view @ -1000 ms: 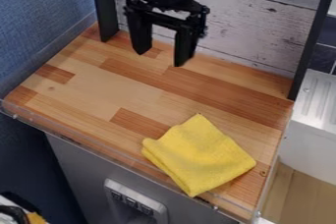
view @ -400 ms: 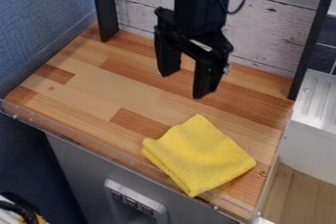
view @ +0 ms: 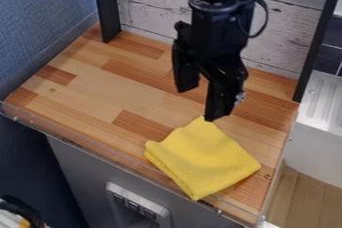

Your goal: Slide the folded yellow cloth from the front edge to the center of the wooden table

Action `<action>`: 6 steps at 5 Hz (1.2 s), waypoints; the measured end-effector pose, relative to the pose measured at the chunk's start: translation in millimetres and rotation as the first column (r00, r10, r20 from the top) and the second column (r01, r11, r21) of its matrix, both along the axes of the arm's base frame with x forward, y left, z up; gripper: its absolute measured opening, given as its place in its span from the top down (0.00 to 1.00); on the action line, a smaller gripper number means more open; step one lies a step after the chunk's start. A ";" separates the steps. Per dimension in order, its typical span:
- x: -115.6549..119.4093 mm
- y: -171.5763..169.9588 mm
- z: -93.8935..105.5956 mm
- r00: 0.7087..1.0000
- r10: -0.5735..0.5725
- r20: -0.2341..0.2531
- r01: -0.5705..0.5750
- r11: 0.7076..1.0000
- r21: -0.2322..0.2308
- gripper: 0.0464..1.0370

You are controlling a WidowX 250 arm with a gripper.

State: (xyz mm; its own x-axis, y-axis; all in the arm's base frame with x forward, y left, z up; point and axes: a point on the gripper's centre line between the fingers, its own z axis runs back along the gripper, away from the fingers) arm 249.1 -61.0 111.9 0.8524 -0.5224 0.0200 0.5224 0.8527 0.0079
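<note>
The black gripper [view: 199,105] hangs from the arm [view: 220,17], which comes in at twelve o'clock, and its fingers [view: 218,101] stand wide apart with nothing between them. The yellow cloth [view: 204,159] lies on the wooden counter [view: 93,92] toward five o'clock, loosely folded, one corner pointing to twelve. From the gripper, the cloth is at six o'clock. The lower fingertip overlaps the cloth's upper corner in the view, though from this slant I can't fairly say whether it touches or hangs just above.

A thin black cable [view: 266,17] loops out from the arm on its three o'clock side. Behind the counter, at twelve to one o'clock, stands a whitewashed plank wall [view: 287,37], with a black post [view: 107,7] at eleven o'clock and another black upright [view: 317,37] at two. A blue textured wall [view: 40,27] is at ten. Beyond the counter's three o'clock edge sits a white ridged unit [view: 320,137], with dark tiles [view: 329,58] above it at two. Below the counter is a grey front [view: 80,172], with a pale switch panel [view: 137,203] on it near seven o'clock.
</note>
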 end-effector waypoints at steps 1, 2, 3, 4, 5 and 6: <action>3.7 -7.8 -8.2 0.998 -0.059 0.021 0.059 0.998 -0.005 0.38; 6.8 -15.0 -20.0 0.995 -0.099 0.013 0.100 0.995 -0.014 0.68; 8.2 -18.2 -36.7 0.992 -0.127 -0.002 0.127 0.992 -0.022 0.89; 7.9 -20.9 -54.9 0.989 -0.148 -0.022 0.147 0.989 -0.028 0.98; 10.4 -22.1 -70.2 0.986 -0.164 -0.037 0.163 0.986 -0.029 0.98; 6.7 -20.1 -80.7 0.983 -0.176 -0.047 0.175 0.984 -0.024 0.98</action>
State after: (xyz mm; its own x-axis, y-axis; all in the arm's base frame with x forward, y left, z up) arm 255.8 -81.0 31.2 0.7477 -0.6640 -0.0074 0.6634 0.7473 -0.0376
